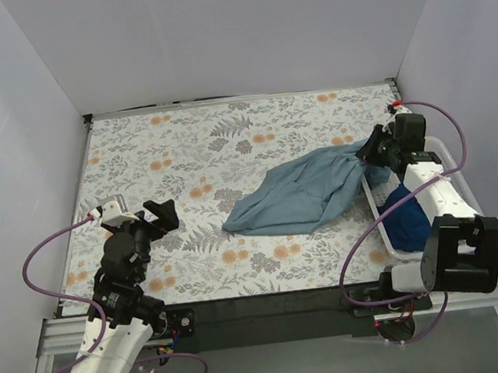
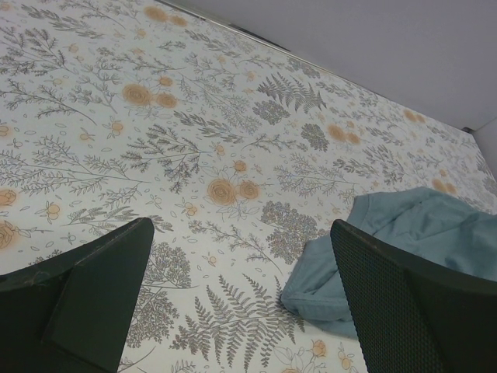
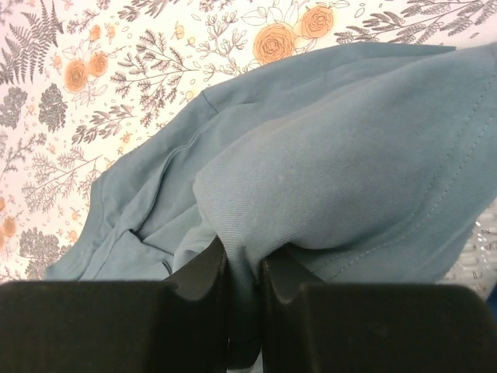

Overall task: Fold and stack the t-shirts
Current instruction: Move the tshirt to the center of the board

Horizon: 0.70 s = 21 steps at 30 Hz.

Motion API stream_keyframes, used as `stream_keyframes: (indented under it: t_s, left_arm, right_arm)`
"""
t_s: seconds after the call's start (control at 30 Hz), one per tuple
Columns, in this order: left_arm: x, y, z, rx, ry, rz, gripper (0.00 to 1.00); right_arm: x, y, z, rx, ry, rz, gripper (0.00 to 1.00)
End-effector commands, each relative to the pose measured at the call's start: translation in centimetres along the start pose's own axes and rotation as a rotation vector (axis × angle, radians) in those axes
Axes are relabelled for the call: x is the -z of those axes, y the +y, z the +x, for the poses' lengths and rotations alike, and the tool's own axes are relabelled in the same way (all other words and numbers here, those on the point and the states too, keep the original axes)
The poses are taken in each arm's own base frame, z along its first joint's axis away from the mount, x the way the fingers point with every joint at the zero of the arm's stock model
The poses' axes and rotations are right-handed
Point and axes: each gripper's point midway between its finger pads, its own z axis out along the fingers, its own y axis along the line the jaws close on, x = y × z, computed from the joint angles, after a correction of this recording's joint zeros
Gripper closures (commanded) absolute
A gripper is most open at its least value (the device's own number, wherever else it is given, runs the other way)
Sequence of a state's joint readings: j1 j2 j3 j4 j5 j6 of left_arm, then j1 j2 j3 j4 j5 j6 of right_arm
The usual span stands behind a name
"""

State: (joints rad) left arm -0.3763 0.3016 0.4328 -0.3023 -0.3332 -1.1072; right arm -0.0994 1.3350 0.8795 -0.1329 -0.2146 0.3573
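A slate-blue t-shirt [image 1: 303,194] lies crumpled on the floral table, stretched from mid-table to the right. My right gripper [image 1: 378,157] is shut on a fold of it near its right end; the wrist view shows the cloth [image 3: 334,155] pinched between the fingers. A darker royal blue t-shirt [image 1: 406,219] sits bunched in the white basket [image 1: 457,178] at the right. My left gripper [image 1: 156,216] is open and empty at the left, well apart from the slate shirt, whose near corner shows in its view [image 2: 326,287].
The white basket stands at the table's right edge beside the right arm. The floral cloth [image 1: 184,158] covers the table. White walls close in the left, back and right.
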Motion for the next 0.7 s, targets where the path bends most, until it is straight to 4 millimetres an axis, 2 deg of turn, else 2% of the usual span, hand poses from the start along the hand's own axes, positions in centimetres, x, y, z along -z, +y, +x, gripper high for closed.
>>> stream_keyframes:
  t_s: [0.0, 0.07, 0.17, 0.2, 0.27, 0.3, 0.33, 0.37, 0.4, 0.43, 0.47, 0.57, 0.6, 0.63, 0.67]
  left_arm:
    - [-0.2, 0.0, -0.1, -0.007, -0.009, -0.003, 0.02]
    - [-0.2, 0.0, 0.0, -0.009, -0.006, -0.001, 0.02]
    - [-0.2, 0.0, -0.1, -0.008, -0.009, -0.003, 0.02]
    - [-0.2, 0.0, 0.0, -0.009, -0.007, -0.002, 0.02]
    - [-0.2, 0.1, -0.1, -0.008, -0.009, -0.004, 0.02]
    - [-0.2, 0.1, 0.0, -0.01, -0.006, -0.007, 0.02]
    - [-0.2, 0.0, -0.1, -0.006, -0.008, -0.005, 0.02]
    - [-0.2, 0.1, -0.1, -0.008, -0.009, -0.009, 0.02]
    - [-0.2, 0.1, -0.1, -0.008, -0.009, -0.009, 0.02]
    - [-0.3, 0.2, -0.1, -0.007, -0.008, -0.011, 0.02]
    - [-0.2, 0.2, -0.1, -0.007, -0.01, -0.012, 0.03]
    - [-0.2, 0.3, -0.1, -0.006, -0.014, -0.017, 0.03]
    - [-0.2, 0.4, -0.3, -0.003, -0.02, -0.021, 0.03]
    - [-0.2, 0.4, -0.3, -0.005, -0.02, -0.021, 0.03]
    - [-0.2, 0.4, -0.3, -0.003, -0.022, -0.023, 0.03]
  right_arm:
    - [2.8, 1.7, -4.0, 0.079, -0.1, 0.031, 0.93]
    - [3.8, 2.0, -4.8, 0.103, -0.119, 0.056, 0.99]
    - [5.6, 4.7, -5.9, 0.16, -0.146, 0.016, 0.99]
    - [6.1, 7.0, -6.1, 0.196, -0.156, -0.032, 0.99]
    - [6.9, 9.8, -6.1, 0.226, -0.163, -0.095, 0.99]
    - [7.3, 12.4, -5.3, 0.256, -0.152, -0.154, 0.99]
    - [8.1, 14.6, -5.7, 0.261, -0.17, -0.201, 0.99]
    - [8.3, 16.3, -5.3, 0.277, -0.161, -0.239, 0.99]
    - [9.0, 19.6, -4.0, 0.316, -0.143, -0.318, 0.99]
    - [10.1, 22.0, -4.5, 0.333, -0.162, -0.371, 0.99]
    - [10.7, 25.4, -2.5, 0.38, -0.125, -0.45, 0.99]
    - [12.6, 31.2, -1.0, 0.47, -0.114, -0.57, 0.99]
    - [13.8, 33.7, 1.1, 0.518, -0.089, -0.633, 0.99]
    - [14.0, 34.2, 0.7, 0.534, -0.113, -0.591, 0.98]
    - [14.3, 34.5, 1.3, 0.555, -0.122, -0.578, 0.98]
